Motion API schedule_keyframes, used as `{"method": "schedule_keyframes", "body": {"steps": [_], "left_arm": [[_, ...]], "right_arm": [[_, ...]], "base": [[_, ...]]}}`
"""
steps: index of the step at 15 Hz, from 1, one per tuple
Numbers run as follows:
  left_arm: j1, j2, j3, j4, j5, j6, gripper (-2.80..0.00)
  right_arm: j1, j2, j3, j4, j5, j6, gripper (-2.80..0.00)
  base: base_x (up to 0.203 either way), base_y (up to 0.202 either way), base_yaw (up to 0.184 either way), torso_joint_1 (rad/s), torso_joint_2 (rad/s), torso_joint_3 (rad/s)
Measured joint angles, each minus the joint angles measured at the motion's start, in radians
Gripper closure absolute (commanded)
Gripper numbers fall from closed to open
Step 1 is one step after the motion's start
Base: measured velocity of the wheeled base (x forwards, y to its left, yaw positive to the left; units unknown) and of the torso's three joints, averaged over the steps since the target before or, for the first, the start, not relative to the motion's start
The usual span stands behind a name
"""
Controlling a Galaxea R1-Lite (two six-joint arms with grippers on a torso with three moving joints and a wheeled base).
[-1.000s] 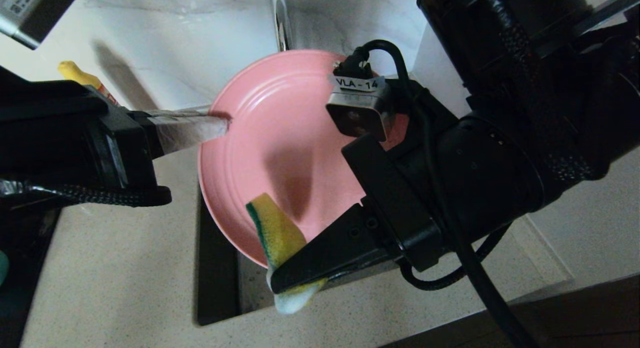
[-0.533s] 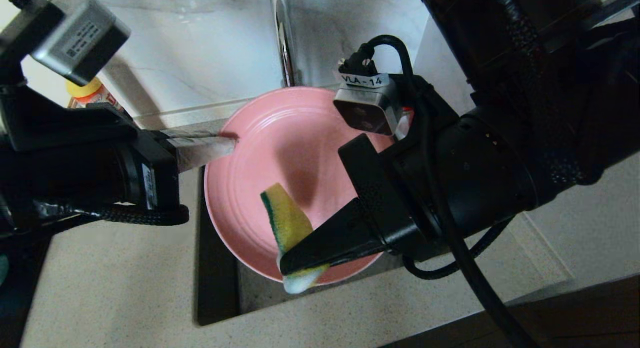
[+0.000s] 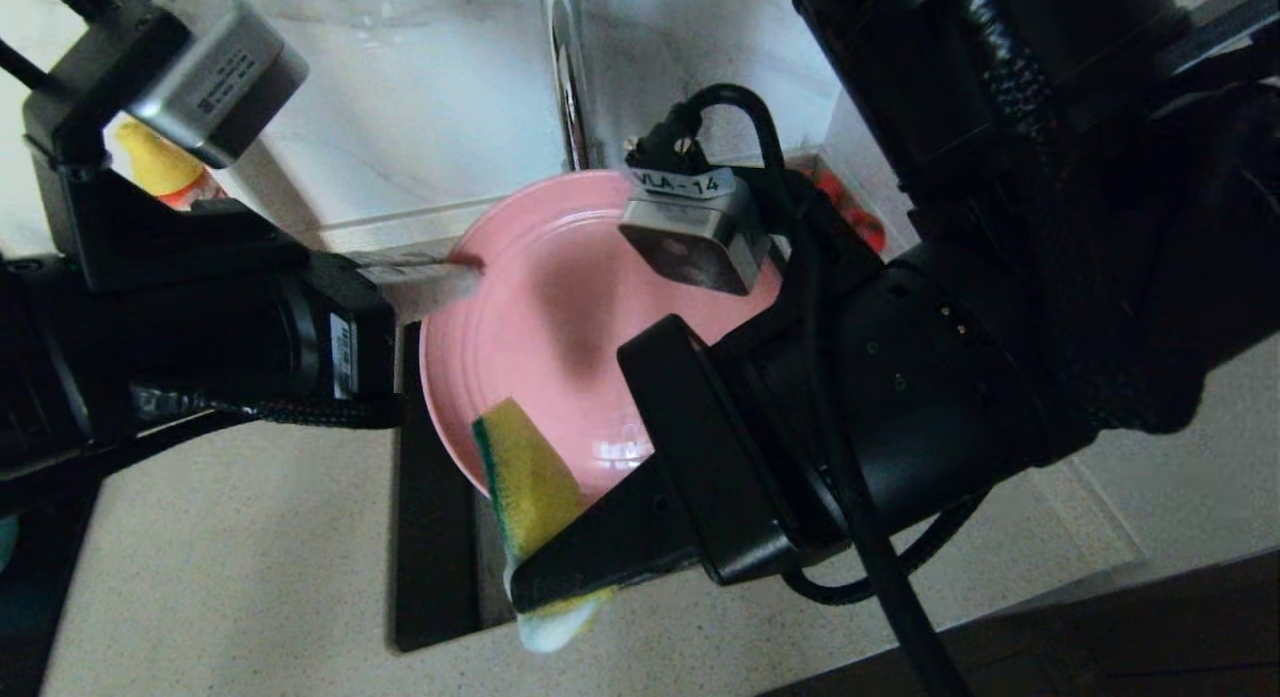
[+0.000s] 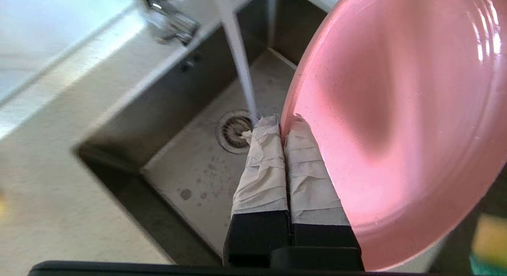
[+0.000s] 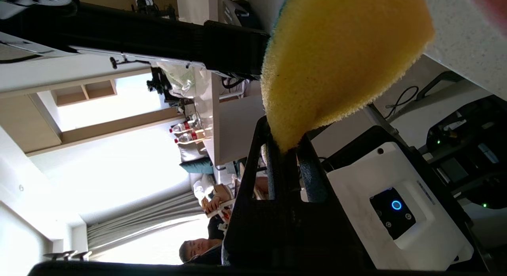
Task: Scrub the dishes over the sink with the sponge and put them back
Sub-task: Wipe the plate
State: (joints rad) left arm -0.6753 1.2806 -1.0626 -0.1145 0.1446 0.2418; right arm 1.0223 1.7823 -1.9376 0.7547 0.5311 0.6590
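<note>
The wide pink plate (image 3: 560,327) hangs tilted over the sink (image 3: 435,537), its ringed face toward me. My left gripper (image 3: 468,274) comes in from the left and is shut on the plate's rim; its taped fingers (image 4: 261,161) pinch the edge of the plate (image 4: 396,109). My right gripper (image 3: 528,585) is shut on the yellow sponge (image 3: 525,477), whose green layer faces left. The sponge overlaps the plate's lower left rim; I cannot tell whether they touch. In the right wrist view the sponge (image 5: 340,54) bulges out of the shut gripper (image 5: 287,143).
The chrome tap (image 3: 565,67) rises behind the plate. A thin stream of water (image 4: 239,62) falls toward the drain strainer (image 4: 229,131). A yellow-capped bottle (image 3: 160,162) stands at the back left, red fruit (image 3: 850,212) at the back right. Speckled counter (image 3: 200,577) surrounds the basin.
The left arm has swung in and lowered the plate closer over the sink. The sponge has slid from the plate's lower middle to its lower left rim with the right arm.
</note>
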Motion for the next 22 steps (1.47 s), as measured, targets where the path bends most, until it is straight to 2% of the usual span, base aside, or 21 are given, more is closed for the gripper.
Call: {"method": "schedule_keyframes", "body": {"steps": [3,5,6,14,22], "left_arm": [[0.000,-0.001,-0.010,-0.010,0.050,0.003,0.00],[-0.001,-0.002,-0.017,-0.012,0.118,0.055,0.00],[-0.004,-0.004,-0.017,-0.010,0.126,0.073,0.00],[-0.102,-0.019,0.029,-0.011,0.159,0.088,0.00],[-0.113,-0.065,0.044,-0.011,0.149,0.082,0.00]], "right_arm": [[0.001,0.022,0.001,0.006,-0.038,0.001,0.00],[0.000,0.033,0.001,-0.003,-0.049,0.000,0.00],[0.000,0.038,0.001,-0.012,-0.050,0.000,0.00],[-0.001,0.071,0.000,-0.064,-0.051,-0.001,0.00],[-0.028,0.097,0.000,-0.070,-0.067,-0.001,0.00]], "base": [[0.000,0.000,0.000,0.000,0.00,0.000],[0.000,0.000,0.000,0.000,0.00,0.000],[0.000,0.000,0.000,0.000,0.00,0.000],[0.000,0.000,0.000,0.000,0.00,0.000],[0.000,0.000,0.000,0.000,0.00,0.000]]}}
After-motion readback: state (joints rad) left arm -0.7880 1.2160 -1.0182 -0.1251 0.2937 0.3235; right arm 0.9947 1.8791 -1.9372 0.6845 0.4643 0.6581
